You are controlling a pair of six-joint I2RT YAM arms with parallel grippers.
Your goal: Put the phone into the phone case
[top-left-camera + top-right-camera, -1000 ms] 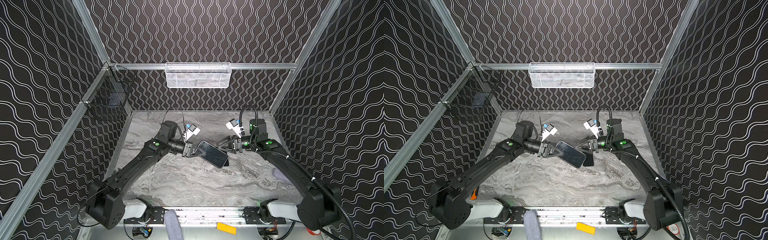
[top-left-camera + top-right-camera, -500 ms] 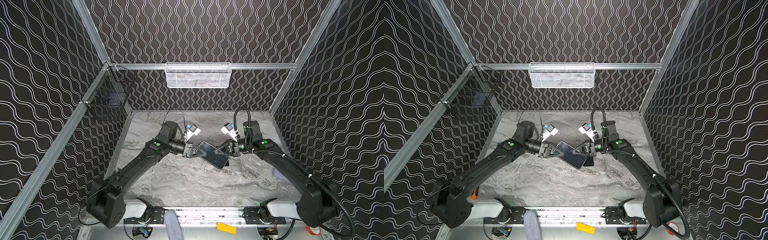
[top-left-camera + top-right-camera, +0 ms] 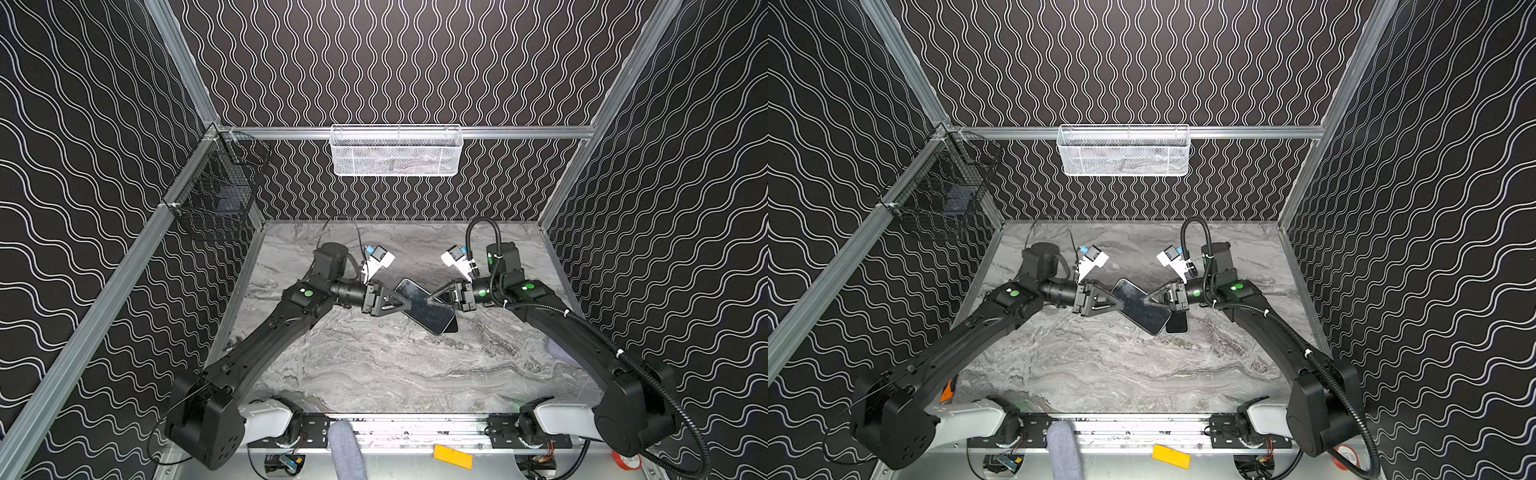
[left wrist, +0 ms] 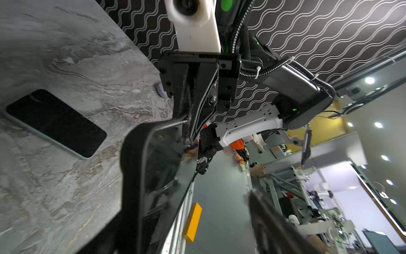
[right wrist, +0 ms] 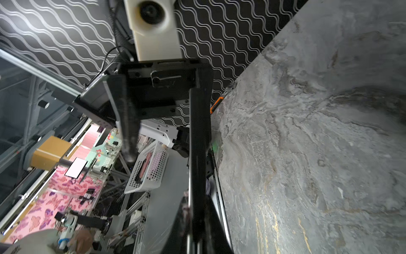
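Entry 1, hand-over step: we log right gripper (image 3: 430,296) clamped on phone case (image 3: 428,313), left gripper (image 3: 408,305) spread wide, empty; next, we judge, left must collect the phone (image 4: 56,123)

Black wavy-patterned walls (image 3: 395,62), grey marble tabletop (image 3: 374,365), white mesh basket (image 3: 395,153), black wire basket (image 3: 216,199), aluminium rail (image 3: 519,132)

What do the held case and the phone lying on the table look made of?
Phone case: probably matte black rubbery plastic, judging by its dull, rounded rim; the inner panel looks shinier. Phone: smooth black glass-like front; the pale edge band looks metallic but could be painted plastic.
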